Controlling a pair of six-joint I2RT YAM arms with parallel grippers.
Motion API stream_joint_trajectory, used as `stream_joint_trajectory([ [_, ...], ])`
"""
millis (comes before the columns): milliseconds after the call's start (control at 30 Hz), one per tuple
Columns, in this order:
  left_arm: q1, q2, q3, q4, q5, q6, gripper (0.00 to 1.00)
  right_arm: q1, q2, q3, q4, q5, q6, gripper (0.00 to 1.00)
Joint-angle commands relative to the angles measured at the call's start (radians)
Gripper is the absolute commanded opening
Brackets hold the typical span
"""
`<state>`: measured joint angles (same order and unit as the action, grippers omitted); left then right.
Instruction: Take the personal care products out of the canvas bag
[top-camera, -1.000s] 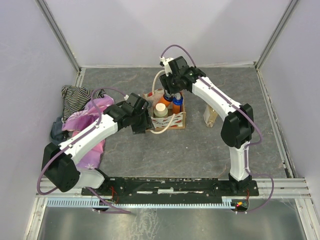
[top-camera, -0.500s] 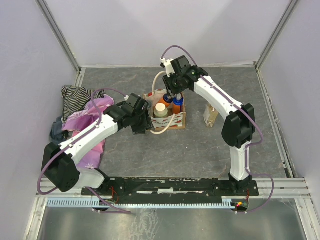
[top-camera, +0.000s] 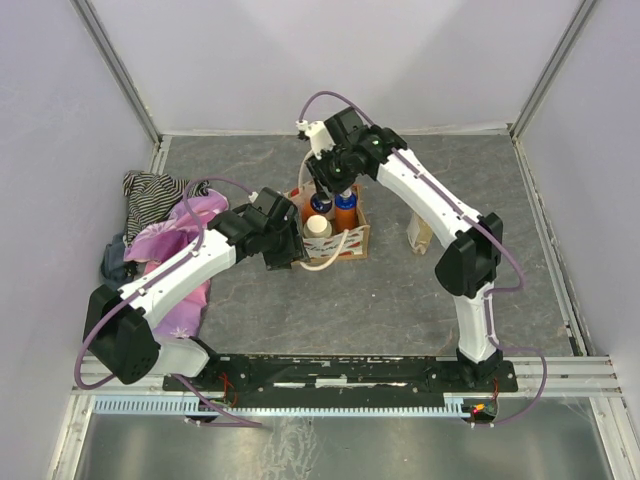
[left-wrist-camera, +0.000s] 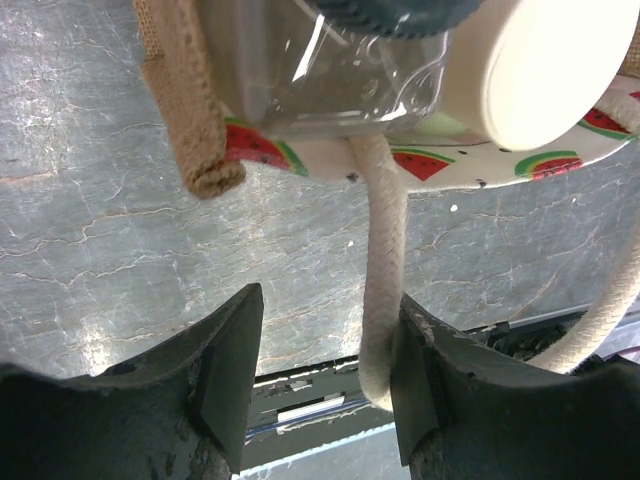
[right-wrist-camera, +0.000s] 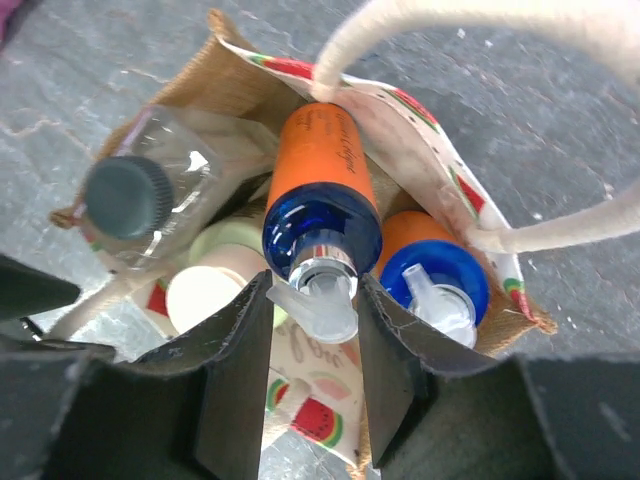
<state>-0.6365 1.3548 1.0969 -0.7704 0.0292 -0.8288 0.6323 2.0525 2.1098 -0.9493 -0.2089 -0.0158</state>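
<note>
Right wrist cam: right gripper (right-wrist-camera: 313, 283) is seemingly pinching the orange plastic pump bottle (right-wrist-camera: 320, 170), so I'm thinking lifting straight up; left gripper (left-wrist-camera: 325, 305) is hanging open around the cream rope handle (left-wrist-camera: 385, 230).

No text can be read for certain. From the right wrist, the orange bottle (right-wrist-camera: 320, 170) standing higher in the bag (right-wrist-camera: 425, 125) has a line of dark script down its side, too fine and blurred to make out. The bag's cream wall shows a scrap of brown cursive among printed watermelon slices, cut off and illegible.
</note>
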Motion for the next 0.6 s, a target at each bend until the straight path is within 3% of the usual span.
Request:
stream_joint_trajectory([
  [0, -0.003, -0.023, -0.003, 0.026, 0.008, -0.024, 0.57, 0.067, 0.020, 0.159, -0.024, -0.136, -0.015, 0.12],
  [367, -0.003, -0.029, -0.006, 0.022, 0.002, -0.021, 0.57, 0.090, 0.056, 0.169, -0.061, -0.033, -0.032, 0.10],
  [433, -0.003, -0.024, -0.001, 0.022, 0.007, -0.021, 0.57, 0.090, 0.053, 0.170, -0.065, -0.009, -0.035, 0.19],
  [567, -0.003, -0.024, 0.003, 0.022, 0.009, -0.023, 0.57, 0.089, 0.020, 0.105, -0.009, 0.031, -0.027, 0.48],
])
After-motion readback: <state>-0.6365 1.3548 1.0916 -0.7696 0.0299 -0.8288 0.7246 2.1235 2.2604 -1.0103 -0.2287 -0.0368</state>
